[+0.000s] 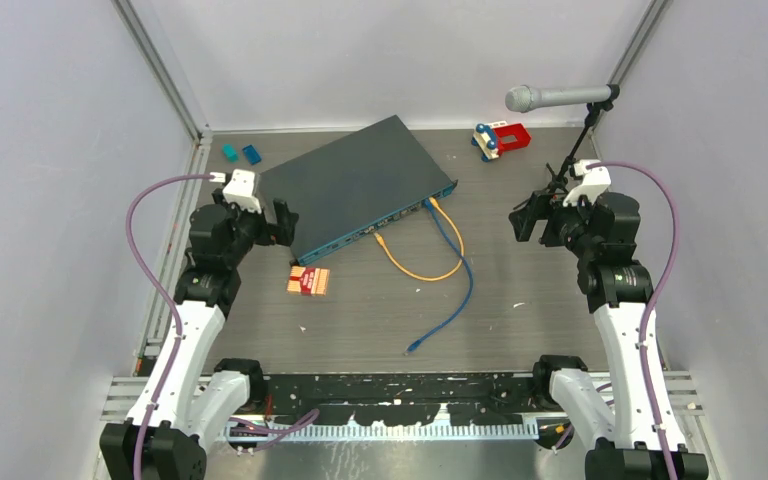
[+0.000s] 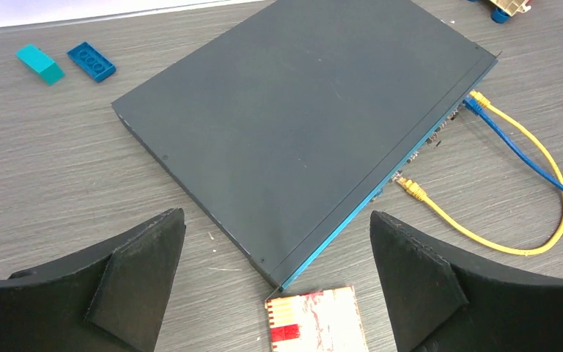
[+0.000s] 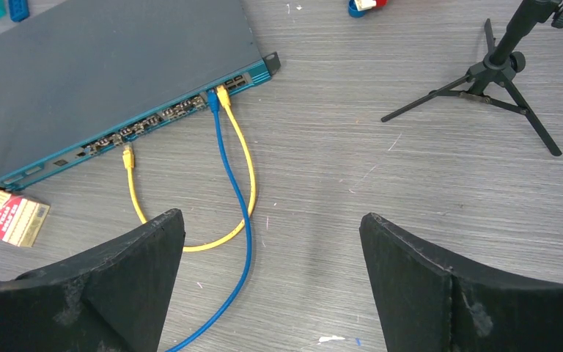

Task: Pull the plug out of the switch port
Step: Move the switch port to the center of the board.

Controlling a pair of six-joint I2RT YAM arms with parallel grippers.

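Note:
The switch (image 1: pixel 360 185) (image 2: pixel 300 125) (image 3: pixel 110 66) lies at an angle at the back of the table, its teal front edge facing right and near. A blue plug (image 3: pixel 212 99) and a yellow plug (image 3: pixel 223 94) sit in ports near the front's right end. The yellow cable's other plug (image 3: pixel 127 156) (image 2: pixel 410 188) lies just in front of a middle port. The blue cable's free end (image 1: pixel 412 348) rests on the table. My left gripper (image 1: pixel 285 222) (image 2: pixel 276 218) hovers open over the switch's near corner. My right gripper (image 1: pixel 522 222) (image 3: pixel 271 216) is open above bare table, right of the cables.
A red-and-cream card (image 1: pixel 308 281) (image 2: pixel 315 319) lies at the switch's near corner. A teal brick (image 1: pixel 229 152) and a blue brick (image 1: pixel 251 154) sit back left. A red toy (image 1: pixel 500 138) sits back right beside a microphone (image 1: pixel 558 97) on a tripod (image 3: pixel 498 73).

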